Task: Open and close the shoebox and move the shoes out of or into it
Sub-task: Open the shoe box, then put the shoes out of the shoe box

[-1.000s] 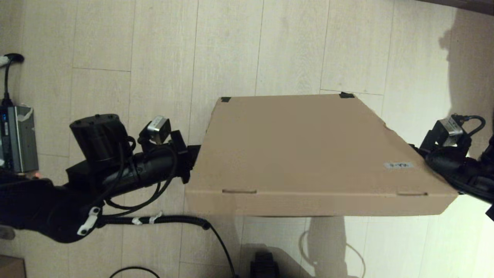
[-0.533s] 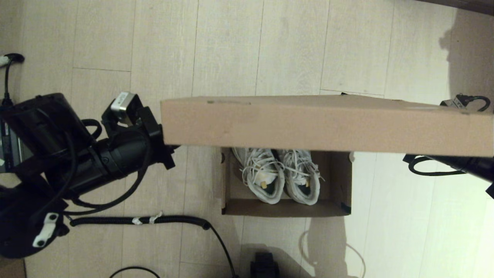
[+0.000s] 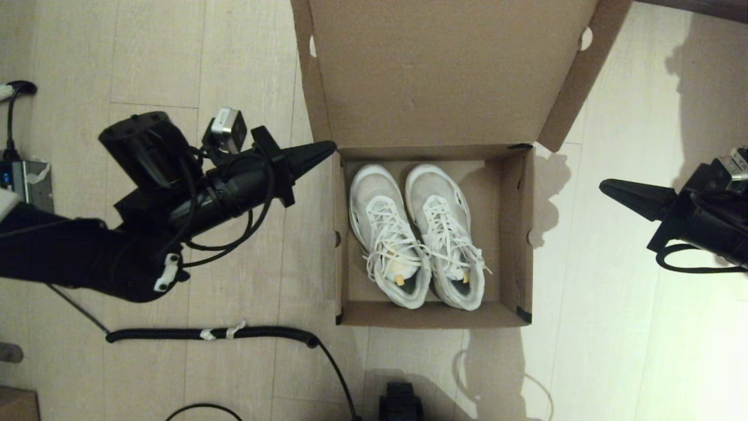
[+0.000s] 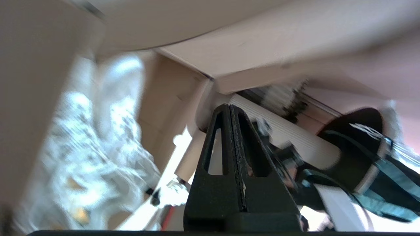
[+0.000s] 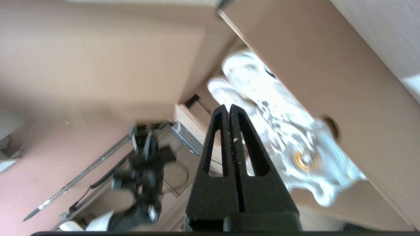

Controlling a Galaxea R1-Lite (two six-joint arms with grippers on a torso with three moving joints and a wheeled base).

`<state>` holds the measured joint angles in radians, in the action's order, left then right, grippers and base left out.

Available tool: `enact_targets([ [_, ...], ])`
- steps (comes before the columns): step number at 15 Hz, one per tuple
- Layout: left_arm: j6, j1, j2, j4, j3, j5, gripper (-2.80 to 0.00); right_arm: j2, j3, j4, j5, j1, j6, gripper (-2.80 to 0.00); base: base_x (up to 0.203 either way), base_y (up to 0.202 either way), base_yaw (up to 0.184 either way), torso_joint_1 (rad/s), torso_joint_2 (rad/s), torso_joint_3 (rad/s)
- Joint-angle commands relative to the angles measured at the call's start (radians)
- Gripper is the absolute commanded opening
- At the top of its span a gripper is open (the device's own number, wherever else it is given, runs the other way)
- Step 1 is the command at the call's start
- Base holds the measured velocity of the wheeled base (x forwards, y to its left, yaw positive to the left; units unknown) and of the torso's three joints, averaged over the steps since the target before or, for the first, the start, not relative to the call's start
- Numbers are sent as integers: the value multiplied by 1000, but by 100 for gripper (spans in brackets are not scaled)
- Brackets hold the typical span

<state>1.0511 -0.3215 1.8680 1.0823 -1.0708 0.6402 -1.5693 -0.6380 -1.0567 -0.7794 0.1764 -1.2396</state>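
The brown shoebox [image 3: 518, 234] stands open on the floor, its hinged lid [image 3: 444, 70] tipped past upright away from me. Inside lie the white shoes [image 3: 418, 234] side by side, toes toward the lid, also visible as blurred white shoes [image 5: 282, 131] in the right wrist view and white shoes [image 4: 98, 147] in the left wrist view. My left gripper [image 3: 330, 149] is shut and empty, its tip at the box's far left corner. My right gripper [image 3: 605, 187] is shut and empty, hanging to the right of the box, apart from it.
A coiled black cable [image 3: 234, 334] runs across the floor in front of the left arm. A grey device [image 3: 26, 181] sits at the far left edge, a small brown box corner [image 3: 17, 404] at the lower left, and a dark base part [image 3: 400, 406] at the bottom.
The lid went from partly raised, through nearly upright, to tipped past upright, exposing the shoes. Both grippers have come off the lid's sides and now sit beside the box.
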Motion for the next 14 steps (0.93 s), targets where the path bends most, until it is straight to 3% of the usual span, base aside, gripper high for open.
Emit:
enact_targets([
  [1,5,11,89,7,-37,3,-280,9,36,-8,-6,6,14,-280,0,0,0,0,0,0],
  [3,-12,34,40,6,70,2,-280,-44,42,-9,-6,12,157,-280,0,0,0,0,0,0],
  [5,-91,69,-39,-5,195,0,-280,-92,21,-9,0,-1,370,-280,0,0,0,0,0,0],
  [7,-322,80,-88,-36,255,-14,-280,-122,-5,-8,72,-16,621,-280,0,0,0,0,0,0],
  [8,-471,76,-104,-59,266,-47,-280,-134,-26,-8,174,-23,737,-280,0,0,0,0,0,0],
  [9,-620,65,-110,-78,263,-127,-280,-142,-47,-9,314,-45,826,-280,0,0,0,0,0,0],
  [12,-973,42,8,-64,192,-516,-280,-160,-86,-12,768,-179,946,-280,0,0,0,0,0,0],
  [13,-1018,39,61,-18,154,-602,-280,-169,-103,-17,869,-228,945,-280,0,0,0,0,0,0],
  [14,-1046,38,115,35,115,-636,-280,-185,-125,-18,908,-267,923,-280,0,0,0,0,0,0],
])
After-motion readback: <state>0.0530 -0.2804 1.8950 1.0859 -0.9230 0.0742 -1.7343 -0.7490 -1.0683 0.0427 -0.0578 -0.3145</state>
